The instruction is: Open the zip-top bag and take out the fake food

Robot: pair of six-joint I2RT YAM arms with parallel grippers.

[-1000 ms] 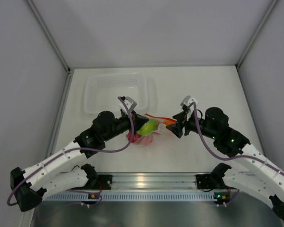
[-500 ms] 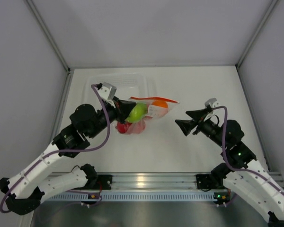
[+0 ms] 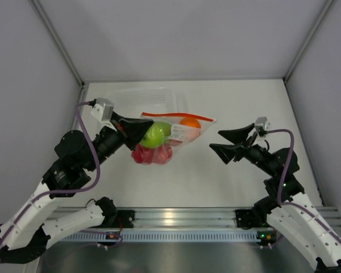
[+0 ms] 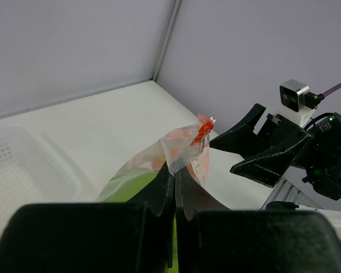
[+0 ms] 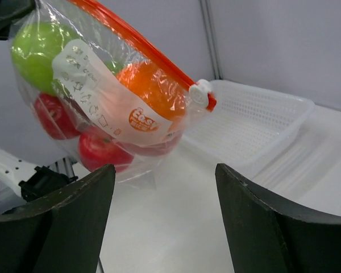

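Landmark: clear tub (image 3: 111,114), at the far left of the worktop (image 3: 216,182).
Left pincer (image 3: 143,126): off the tub's near right corner, pressed together on a fold of bag film at the left end, which takes the bag's weight.
Zip-top bag (image 3: 179,133): hangs off the worktop, in front of and right of the tub, sagging under its load, so the mouth is up and fruit cannot spill.
Fake food: all inside the bag. Green fruit (image 3: 154,135) is nearest the tub side, red ones (image 3: 150,154) sink lowest, orange one (image 3: 189,123) is farthest from the tub.
Zipper strip (image 3: 165,115): runs along the top edge and looks shut; slider (image 5: 202,94) sits at the end away from the tub.
Right pincer (image 3: 215,140): well right of the tub, spread, empty, apart from the bag and facing the slider end. Probably lined up to take that end while the left anchors.
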